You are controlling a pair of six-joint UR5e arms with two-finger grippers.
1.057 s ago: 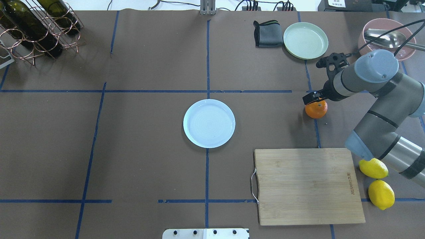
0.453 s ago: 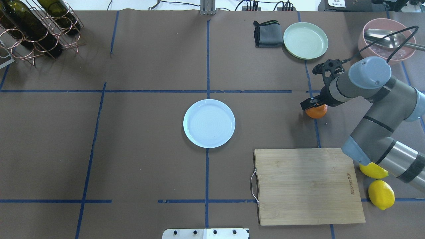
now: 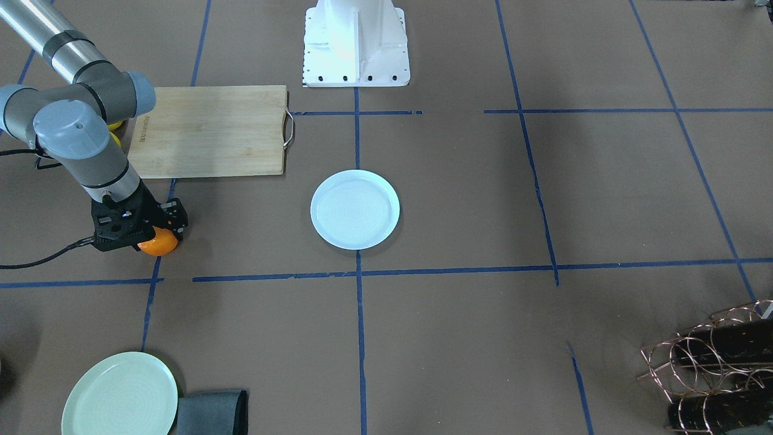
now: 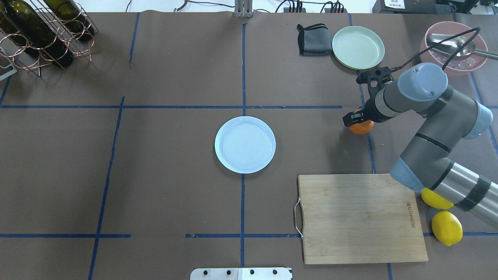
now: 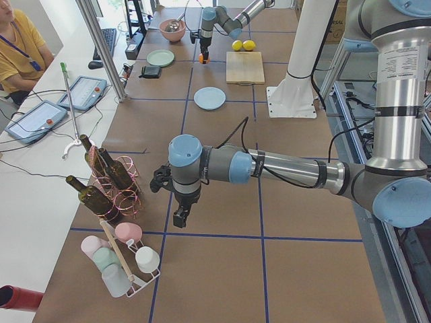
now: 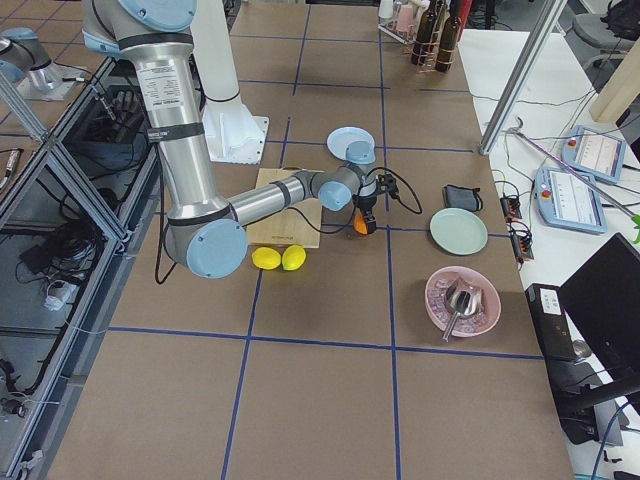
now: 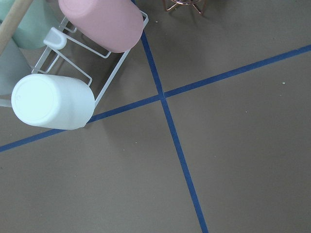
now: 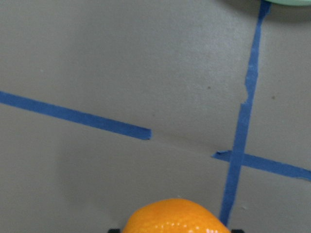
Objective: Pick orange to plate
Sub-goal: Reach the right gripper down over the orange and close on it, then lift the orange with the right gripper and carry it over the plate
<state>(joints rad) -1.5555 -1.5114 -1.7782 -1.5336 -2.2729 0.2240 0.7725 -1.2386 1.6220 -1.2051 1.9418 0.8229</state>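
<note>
The orange (image 4: 361, 128) sits between the fingers of my right gripper (image 4: 356, 119), which is shut on it, right of the table's middle. In the front-facing view the orange (image 3: 159, 243) peeks out under the black gripper (image 3: 142, 232). In the right wrist view the orange (image 8: 174, 217) fills the bottom edge, with the taped table beyond it. The pale bluish-white plate (image 4: 245, 144) lies empty at the centre, well to the left of the fruit. My left gripper (image 5: 180, 217) hangs over the table's far end near the racks; it is open.
A bamboo cutting board (image 4: 360, 217) lies near the robot, with two lemons (image 4: 446, 227) beside it. A pale green plate (image 4: 358, 47), a grey cloth (image 4: 313, 39) and a pink bowl with a spoon (image 4: 453, 46) stand at the back right. A wine rack (image 4: 42, 35) fills the back left.
My right gripper came down over the orange, shut on it, and has shifted a little left toward the plate with the fruit.
</note>
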